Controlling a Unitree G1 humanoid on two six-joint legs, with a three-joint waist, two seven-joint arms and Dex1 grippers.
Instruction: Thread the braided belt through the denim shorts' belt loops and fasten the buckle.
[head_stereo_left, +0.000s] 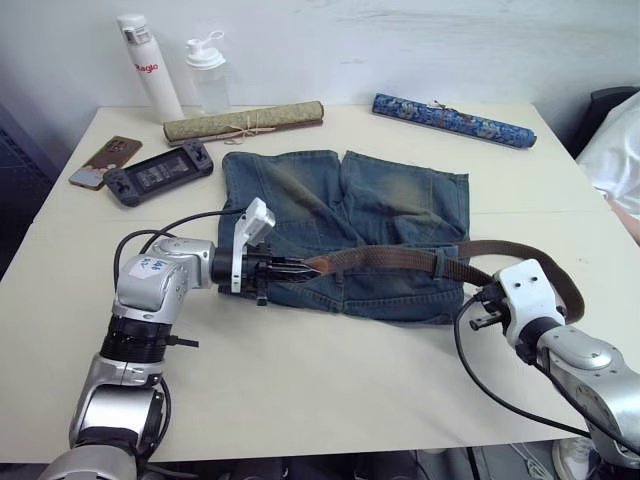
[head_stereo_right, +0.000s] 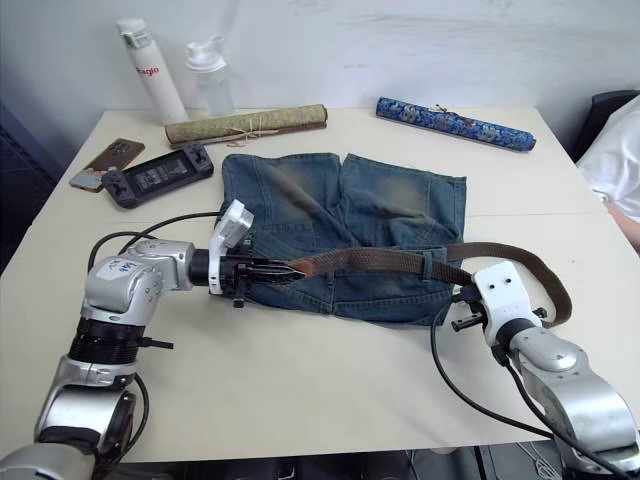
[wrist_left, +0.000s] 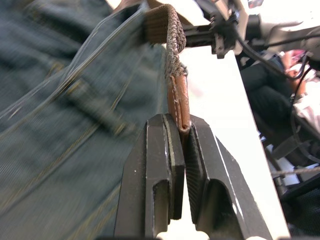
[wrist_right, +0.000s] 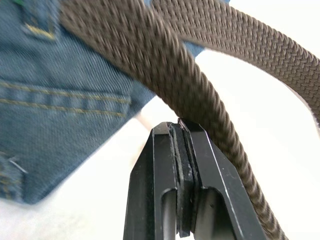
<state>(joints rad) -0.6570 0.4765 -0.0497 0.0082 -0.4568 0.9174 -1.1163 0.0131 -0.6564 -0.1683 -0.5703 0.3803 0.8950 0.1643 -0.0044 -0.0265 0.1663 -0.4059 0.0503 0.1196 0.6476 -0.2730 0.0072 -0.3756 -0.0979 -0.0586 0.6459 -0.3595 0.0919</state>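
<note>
While the denim shorts (head_stereo_left: 345, 225) lie flat in the middle of the table (head_stereo_left: 330, 390), waistband toward us and legs toward the far edge, the braided belt (head_stereo_left: 400, 259) runs across that waistband from left to right; past the shorts' right edge it loops out over the bare tabletop and curls back toward our right gripper (head_stereo_left: 487, 306). Our left gripper (head_stereo_left: 292, 268) has its two black fingers pinched on the belt's tan leather tip (wrist_left: 178, 100), seen edge-on between the pads in the left wrist view; the right gripper's fingers are pressed together beside the strap, and we cannot tell whether they nip its edge or nothing at all. We cannot make out the buckle, nor how many belt loops (head_stereo_left: 438, 264) already carry the strap.

We judge the belt light and limp; the woven strap should sag and twist freely, while the leather tip is flatter and stiffer, the best place to hold for feeding through a loop. The weave looks coarse and ribbed, likely grippy; the denim is soft, faded and yellowed in patches, and may bunch if we drag the strap hard.
</note>
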